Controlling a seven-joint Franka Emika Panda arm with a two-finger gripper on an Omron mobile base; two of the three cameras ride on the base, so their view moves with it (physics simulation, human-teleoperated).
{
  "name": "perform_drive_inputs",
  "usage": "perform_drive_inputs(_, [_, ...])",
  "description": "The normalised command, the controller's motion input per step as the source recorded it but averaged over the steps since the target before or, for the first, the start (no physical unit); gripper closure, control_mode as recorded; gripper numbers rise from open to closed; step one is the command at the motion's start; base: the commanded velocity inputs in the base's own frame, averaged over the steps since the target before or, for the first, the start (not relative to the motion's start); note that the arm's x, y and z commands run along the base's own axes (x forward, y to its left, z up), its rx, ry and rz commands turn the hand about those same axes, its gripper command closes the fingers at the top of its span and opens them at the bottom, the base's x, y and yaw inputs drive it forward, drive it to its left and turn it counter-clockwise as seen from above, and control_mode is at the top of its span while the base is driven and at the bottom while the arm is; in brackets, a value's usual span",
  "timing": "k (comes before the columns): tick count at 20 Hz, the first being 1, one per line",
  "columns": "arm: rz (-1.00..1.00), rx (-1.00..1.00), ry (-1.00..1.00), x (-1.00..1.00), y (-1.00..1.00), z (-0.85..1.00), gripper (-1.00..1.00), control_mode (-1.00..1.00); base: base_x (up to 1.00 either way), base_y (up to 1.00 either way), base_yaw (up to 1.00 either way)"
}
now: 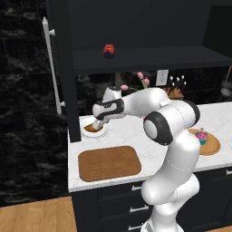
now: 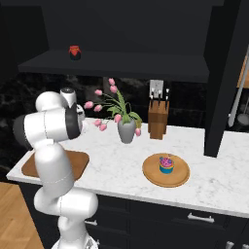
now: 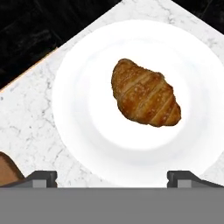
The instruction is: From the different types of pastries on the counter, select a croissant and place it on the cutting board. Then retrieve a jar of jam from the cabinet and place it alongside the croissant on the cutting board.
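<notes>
The golden-brown croissant (image 3: 144, 97) lies on a white round plate (image 3: 83, 109) at the back left of the counter (image 1: 131, 136). My gripper (image 3: 112, 177) hovers open just above it, its two fingertips (image 3: 41, 177) set wide apart with nothing between them. From the left base view the hand (image 1: 96, 122) reaches down over the croissant (image 1: 90, 128). The brown cutting board (image 1: 108, 163) lies bare at the counter's front left. A red jar of jam (image 1: 108, 50) stands on the open cabinet's shelf (image 1: 149, 56). A pink-frosted cupcake (image 2: 166, 164) sits on a tan plate.
The tan wooden plate (image 1: 212, 146) sits at the counter's right. A vase of pink tulips (image 2: 126, 130) and a knife block (image 2: 158, 119) stand at the back wall. The cabinet door with its white bar handle (image 1: 50, 63) stands open on the left.
</notes>
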Motion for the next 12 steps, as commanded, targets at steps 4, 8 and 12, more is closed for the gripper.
perform_drive_inputs(4, [0.03, 0.0, -0.03, 0.09, 0.03, 0.0, -1.0, -1.0, 0.0, 0.0, 0.0])
perform_drive_inputs(8, [0.12, 0.0, -0.05, 0.41, 0.11, -0.07, -1.0, -1.0, 0.0, 0.0, 0.0])
perform_drive_inputs(12, [0.12, -0.03, -0.06, 0.33, 0.19, -0.09, -1.0, -1.0, 0.0, 0.0, 0.0])
